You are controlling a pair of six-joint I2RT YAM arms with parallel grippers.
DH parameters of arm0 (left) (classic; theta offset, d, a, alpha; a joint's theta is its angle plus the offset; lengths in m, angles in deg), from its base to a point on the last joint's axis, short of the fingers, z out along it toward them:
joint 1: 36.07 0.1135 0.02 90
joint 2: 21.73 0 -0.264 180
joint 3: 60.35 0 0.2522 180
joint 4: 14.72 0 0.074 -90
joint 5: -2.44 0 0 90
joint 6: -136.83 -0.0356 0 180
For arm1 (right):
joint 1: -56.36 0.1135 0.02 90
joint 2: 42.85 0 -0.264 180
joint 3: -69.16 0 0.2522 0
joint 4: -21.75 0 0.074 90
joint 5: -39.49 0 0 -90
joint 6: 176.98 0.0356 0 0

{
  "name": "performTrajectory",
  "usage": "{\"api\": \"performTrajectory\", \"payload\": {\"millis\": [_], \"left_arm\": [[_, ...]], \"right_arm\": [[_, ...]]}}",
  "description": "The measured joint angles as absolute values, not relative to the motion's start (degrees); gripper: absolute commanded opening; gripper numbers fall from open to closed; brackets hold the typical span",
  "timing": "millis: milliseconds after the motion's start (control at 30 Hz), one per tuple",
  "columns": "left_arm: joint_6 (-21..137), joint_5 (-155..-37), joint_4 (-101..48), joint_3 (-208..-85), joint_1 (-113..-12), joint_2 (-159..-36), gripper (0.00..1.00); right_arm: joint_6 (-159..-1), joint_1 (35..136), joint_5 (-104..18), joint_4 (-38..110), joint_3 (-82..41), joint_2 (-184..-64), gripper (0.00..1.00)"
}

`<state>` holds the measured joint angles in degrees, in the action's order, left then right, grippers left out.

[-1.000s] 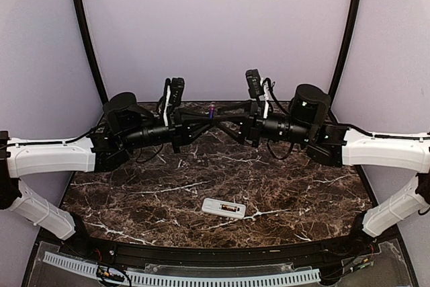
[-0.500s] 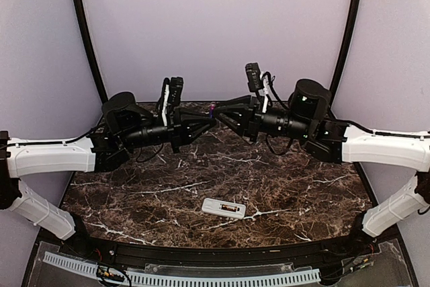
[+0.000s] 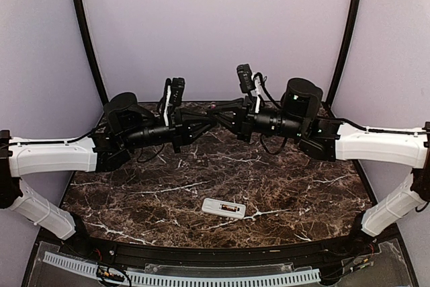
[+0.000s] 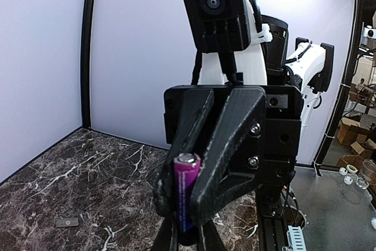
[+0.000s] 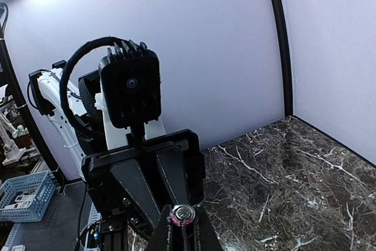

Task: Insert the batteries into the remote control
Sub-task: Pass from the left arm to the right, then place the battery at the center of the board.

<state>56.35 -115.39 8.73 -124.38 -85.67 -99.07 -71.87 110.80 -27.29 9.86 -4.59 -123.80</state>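
Observation:
A purple battery (image 4: pixel 187 189) stands upright in mid-air over the back of the table, and its metal end also shows in the right wrist view (image 5: pixel 183 213). My left gripper (image 4: pixel 187 238) is shut on its lower end. My right gripper (image 5: pixel 183 223) meets it head-on and is shut on the same battery. In the top view the left gripper (image 3: pixel 208 119) and right gripper (image 3: pixel 222 115) overlap, hiding the battery. The white remote control (image 3: pixel 216 206) lies back-up near the front edge. One dark battery with orange marks (image 3: pixel 232 209) sits in its bay.
A small flat grey cover piece (image 4: pixel 66 222) lies on the marble table (image 3: pixel 289 186) in the left wrist view. Purple walls and black corner posts (image 3: pixel 86 38) close in the back and sides. A white slotted strip (image 3: pixel 201 278) runs along the near edge.
My right gripper has moved left and a little up until its fingers overlap the left gripper's around the purple battery. The left arm and the remote have not moved.

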Motion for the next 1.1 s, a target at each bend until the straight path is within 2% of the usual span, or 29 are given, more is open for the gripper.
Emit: {"api": "performTrajectory", "payload": {"millis": [67,133,167,200,267,333,433,500,533,600,800,1100], "left_arm": [[56.46,-115.37,8.73,-124.38,-85.67,-99.07,0.0],[56.77,-115.37,8.58,-124.38,-85.67,-99.07,0.3],[56.92,-115.35,8.49,-124.38,-85.67,-99.07,0.53],[56.99,-115.24,8.23,-124.38,-85.69,-99.07,0.71],[57.27,-115.15,7.75,-124.35,-85.76,-99.05,0.85],[57.36,-115.11,7.35,-124.33,-85.8,-98.7,0.9],[57.12,-114.37,4.93,-123.72,-85.8,-96.97,0.88],[55.65,-113.56,1.26,-123.13,-85.8,-95.13,0.76],[54.67,-113.3,-0.91,-123.09,-85.78,-94.43,0.67],[49.73,-111.59,-7.36,-123.15,-86.19,-93.01,0.62],[33.73,-103.59,-24.86,-121.82,-91.16,-92.55,0.63],[26.82,-95.57,-36.34,-119.44,-91.57,-93.98,0.66]], "right_arm": [[-71.76,110.8,-27.16,9.9,-4.61,-123.8,0.0],[-71.65,110.8,-27.07,10.65,-4.83,-123.8,0.0],[-71.5,110.8,-27.09,11.56,-5.2,-123.8,0.0],[-71.34,110.8,-27.16,12.79,-5.68,-123.8,0.0],[-71.28,110.8,-27.64,16.28,-6.64,-123.51,0.0],[-71.25,110.4,-28.51,20.68,-6.97,-122.72,0.0],[-70.93,109.09,-29.82,28.2,-6.97,-120.89,0.0],[-70.4,107.87,-31.14,33.57,-6.97,-119.42,0.0],[-70.21,107.23,-32.1,36.63,-6.97,-118.62,0.0],[-70.05,106.21,-33.5,42.8,-6.97,-117.37,0.0],[-69.94,105.37,-31.27,58.32,-6.95,-118.79,0.0],[-74.23,112.19,-28.12,72.61,-11.04,-134.94,0.0]]}}
